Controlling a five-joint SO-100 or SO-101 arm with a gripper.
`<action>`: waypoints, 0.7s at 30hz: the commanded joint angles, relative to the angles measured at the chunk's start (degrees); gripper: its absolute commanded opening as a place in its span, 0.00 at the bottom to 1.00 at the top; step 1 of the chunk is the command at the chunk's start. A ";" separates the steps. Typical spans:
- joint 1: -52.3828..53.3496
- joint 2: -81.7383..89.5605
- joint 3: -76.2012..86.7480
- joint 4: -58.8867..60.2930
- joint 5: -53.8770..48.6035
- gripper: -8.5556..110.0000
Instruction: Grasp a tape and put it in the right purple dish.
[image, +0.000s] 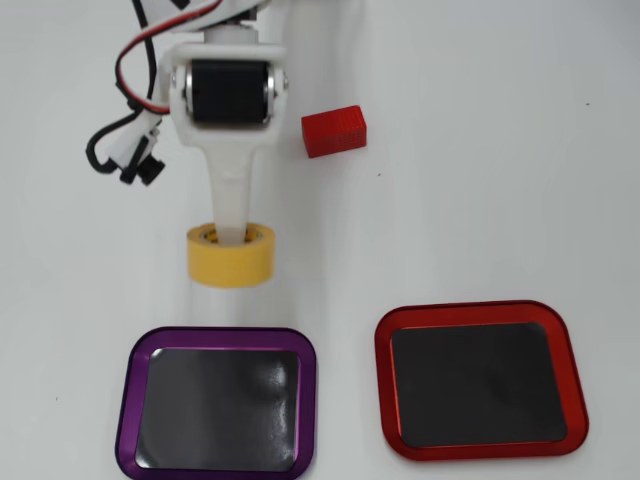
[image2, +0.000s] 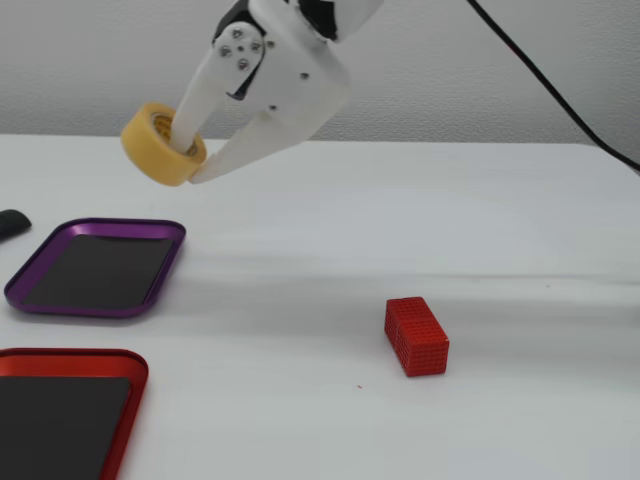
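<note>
Aloft, tape (image2: 160, 145) tilted, hole toward the arm, wall pinched by pincer (image2: 190, 160).

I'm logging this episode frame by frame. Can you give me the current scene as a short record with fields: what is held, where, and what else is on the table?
held object: yellow ring-shaped tape roll with tan inner core, lifted off the table
hand: white two-finger hand, one finger through the roll's hole, the other outside, shut on its wall
target: purple-rimmed shallow tray with dark inside, empty
tape position: short of the purple tray in the overhead view, not over it
other items: red-rimmed tray, empty; red rectangular block, apart from both trays
</note>
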 joint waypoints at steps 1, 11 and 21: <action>-0.26 -7.29 -14.33 5.10 0.44 0.07; 1.76 -21.45 -26.89 9.14 0.44 0.07; 2.37 -22.15 -27.07 14.24 0.26 0.17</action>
